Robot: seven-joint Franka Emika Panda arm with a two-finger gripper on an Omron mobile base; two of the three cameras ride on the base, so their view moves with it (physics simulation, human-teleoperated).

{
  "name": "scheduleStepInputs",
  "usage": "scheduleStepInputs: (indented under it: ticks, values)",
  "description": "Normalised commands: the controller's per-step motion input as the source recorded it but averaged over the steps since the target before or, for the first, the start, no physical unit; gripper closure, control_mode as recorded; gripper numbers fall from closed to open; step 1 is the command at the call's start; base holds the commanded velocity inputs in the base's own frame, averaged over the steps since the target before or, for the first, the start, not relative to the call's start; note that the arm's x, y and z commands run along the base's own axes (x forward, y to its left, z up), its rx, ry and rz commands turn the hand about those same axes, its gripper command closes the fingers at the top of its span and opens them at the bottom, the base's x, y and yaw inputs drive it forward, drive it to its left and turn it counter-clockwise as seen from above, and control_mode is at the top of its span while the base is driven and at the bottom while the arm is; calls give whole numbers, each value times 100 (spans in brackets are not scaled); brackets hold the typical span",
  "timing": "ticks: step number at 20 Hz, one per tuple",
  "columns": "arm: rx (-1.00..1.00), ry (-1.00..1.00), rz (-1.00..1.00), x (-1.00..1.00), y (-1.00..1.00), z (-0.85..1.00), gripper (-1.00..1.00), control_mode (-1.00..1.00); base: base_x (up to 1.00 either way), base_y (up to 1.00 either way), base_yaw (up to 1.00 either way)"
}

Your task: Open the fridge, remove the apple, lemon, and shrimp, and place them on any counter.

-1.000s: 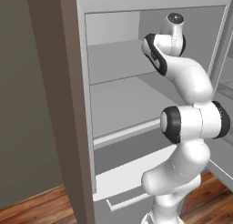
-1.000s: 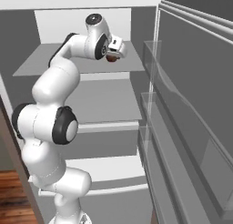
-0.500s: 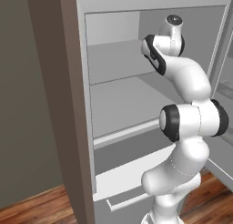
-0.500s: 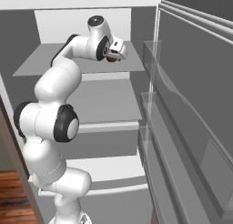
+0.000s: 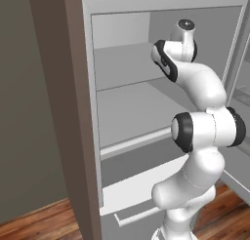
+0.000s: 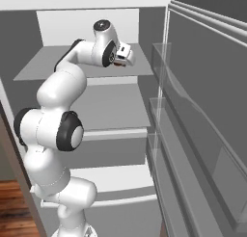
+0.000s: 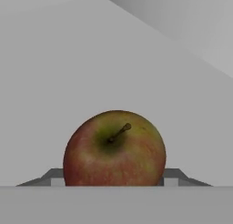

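Inside the fridge (image 5: 122,117) — upper shelf — the tool (image 7: 113,182) grips the apple (image 7: 114,148) between its fingertips.

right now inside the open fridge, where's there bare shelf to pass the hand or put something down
The middle shelf is bare from the arm across to the door side. The upper shelf is bare on its left, toward the back wall. It is crowded at the upper shelf's right, where the gripper sits around the apple.

Left base view looks forward from behind-left of the arm into the open fridge (image 5: 122,117); right base view from behind-right, sharing its shelves. Hand view sits very close, facing the apple (image 7: 114,148)
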Motion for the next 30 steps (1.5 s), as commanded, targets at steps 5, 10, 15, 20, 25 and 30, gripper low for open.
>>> scheduleStepInputs:
  ticks: [5, 10, 15, 20, 25, 30]
  values:
    - [0, 0, 0, 0, 0, 0, 100, -100, 0, 0, 0]
    - [0, 0, 0, -2, 0, 0, 100, -100, 0, 0, 0]
    - [0, -14, 4, -80, 2, 0, 100, -100, 0, 0, 0]
    - [0, -22, 6, -100, 10, 2, 100, -100, 0, 0, 0]
    - [-1, -14, 4, -100, 11, 18, 100, -100, 0, 0, 0]
    - [0, -5, 0, -100, 0, 81, 100, -100, 0, 0, 0]
